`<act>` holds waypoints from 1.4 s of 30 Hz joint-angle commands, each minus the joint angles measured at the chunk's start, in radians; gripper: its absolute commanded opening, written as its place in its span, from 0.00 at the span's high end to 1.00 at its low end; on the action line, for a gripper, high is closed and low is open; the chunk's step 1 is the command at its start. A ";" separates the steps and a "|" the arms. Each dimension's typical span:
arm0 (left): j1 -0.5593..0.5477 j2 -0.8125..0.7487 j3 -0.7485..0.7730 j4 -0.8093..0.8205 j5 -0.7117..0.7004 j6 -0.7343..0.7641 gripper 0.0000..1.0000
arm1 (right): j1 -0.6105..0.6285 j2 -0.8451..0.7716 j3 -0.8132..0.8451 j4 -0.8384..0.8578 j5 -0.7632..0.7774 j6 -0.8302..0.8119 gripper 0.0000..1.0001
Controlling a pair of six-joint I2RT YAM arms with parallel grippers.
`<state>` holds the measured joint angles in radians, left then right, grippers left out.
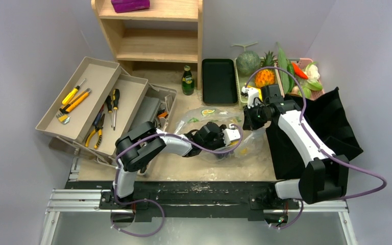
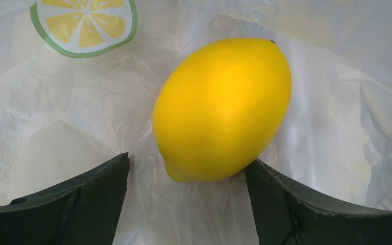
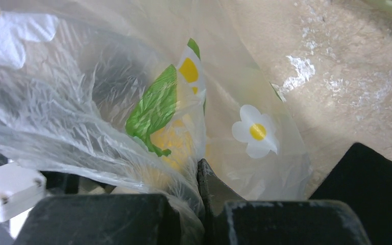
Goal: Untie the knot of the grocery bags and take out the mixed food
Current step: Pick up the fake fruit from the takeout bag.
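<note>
The see-through plastic grocery bag (image 1: pixel 209 120), printed with daisies and citrus slices, lies mid-table. My left gripper (image 1: pixel 233 146) reaches inside it. In the left wrist view a yellow lemon (image 2: pixel 222 109) rests on the bag film between the open fingers of that gripper (image 2: pixel 186 168); the right fingertip (image 2: pixel 265 178) touches it and the left one stands clear. My right gripper (image 1: pixel 248 121) is shut on the bag's edge, with crinkled film (image 3: pixel 132 153) pinched between the jaws of that gripper (image 3: pixel 201 176). The black cloth bag (image 1: pixel 332 122) sits slumped at the right.
A green basket (image 1: pixel 241 81) at the back right holds a melon (image 1: pixel 247 62) and a pineapple (image 1: pixel 264 76), and a pink one beside it holds greens. A green bottle (image 1: pixel 187 80) and a flat black tray (image 1: pixel 219 81) stand behind the bag. Tool trays (image 1: pixel 89 94) fill the left; a wooden shelf (image 1: pixel 155 30) stands at the back.
</note>
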<state>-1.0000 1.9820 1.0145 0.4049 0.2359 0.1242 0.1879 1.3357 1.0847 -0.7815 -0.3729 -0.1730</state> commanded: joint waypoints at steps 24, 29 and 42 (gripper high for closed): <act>-0.048 0.011 0.052 0.061 0.201 0.203 0.45 | -0.004 0.094 0.006 -0.026 0.004 0.031 1.00; -0.008 -0.170 -0.014 0.030 0.154 0.166 0.60 | -0.004 0.066 0.013 -0.013 -0.011 0.000 1.00; 0.154 -0.461 -0.011 -0.258 0.097 0.190 0.74 | -0.003 -0.105 -0.052 0.123 -0.075 -0.100 1.00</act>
<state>-0.8875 1.5696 0.9852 0.2337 0.3573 0.3077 0.1879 1.3109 1.0622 -0.7563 -0.4179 -0.2207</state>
